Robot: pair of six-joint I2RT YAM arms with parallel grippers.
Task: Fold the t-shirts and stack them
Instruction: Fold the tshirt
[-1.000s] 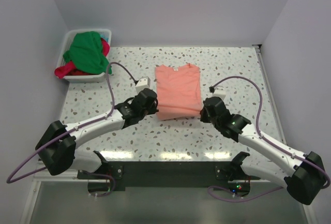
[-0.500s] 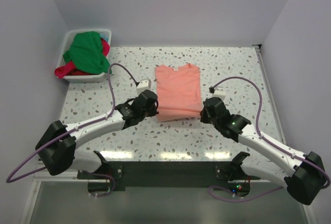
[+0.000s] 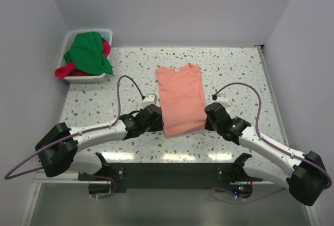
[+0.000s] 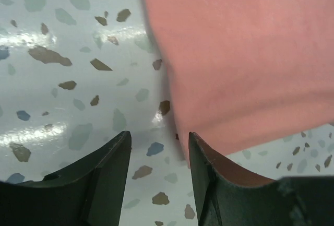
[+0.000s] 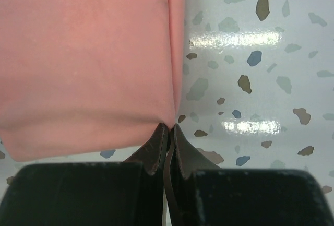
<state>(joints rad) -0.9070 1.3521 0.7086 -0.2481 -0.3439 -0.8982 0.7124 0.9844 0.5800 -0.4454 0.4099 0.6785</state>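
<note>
A salmon-pink t-shirt [image 3: 180,96] lies folded into a long strip mid-table, collar at the far end. My left gripper [image 3: 161,118] sits at its near left corner, open. In the left wrist view only speckled table shows inside the left gripper [image 4: 159,150], and the salmon-pink shirt [image 4: 245,54] lies just past the right finger [image 4: 209,179]. My right gripper [image 3: 205,118] is at the near right corner. In the right wrist view the right gripper [image 5: 170,128] is shut, pinching the very corner of the salmon-pink shirt [image 5: 83,54]. A green shirt [image 3: 88,51] and a red-magenta shirt [image 3: 67,72] are bunched together.
The green and red-magenta shirts fill a white tub [image 3: 86,79] at the table's far left corner. Purple cables [image 3: 121,87] loop above both forearms. Walls close in the left, back and right sides. The dark near edge [image 3: 167,168] carries the arm bases.
Both grippers have drawn back toward the near edge, pulling the salmon-pink shirt's near hem with them. The left jaws have opened and let go of the corner. The right stays shut.
</note>
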